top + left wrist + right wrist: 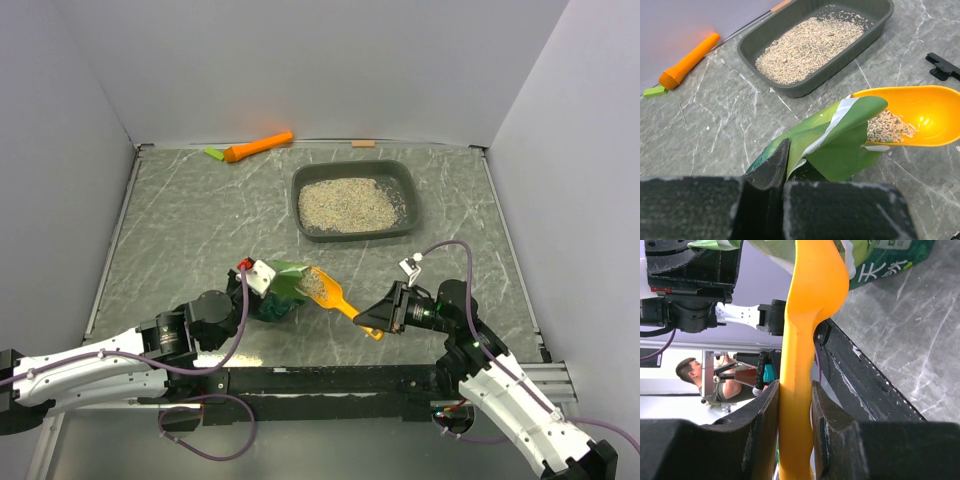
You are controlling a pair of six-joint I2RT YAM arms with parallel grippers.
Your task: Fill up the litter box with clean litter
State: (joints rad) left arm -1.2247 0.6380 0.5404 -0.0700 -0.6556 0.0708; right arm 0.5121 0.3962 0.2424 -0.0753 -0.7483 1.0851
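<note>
Marble table [180, 220]: left tool [260, 277] pinches bag [840, 145]; right tool [795, 405] clamps scoop [810, 300], litter [885, 127] load clearest at left wrist.

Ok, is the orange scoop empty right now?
No, the orange scoop carries a small pile of litter granules in its bowl, at the mouth of the green bag.

Grey veined tabletop [200, 220], plain white walls [300, 60] on three sides, soft even lighting
</note>
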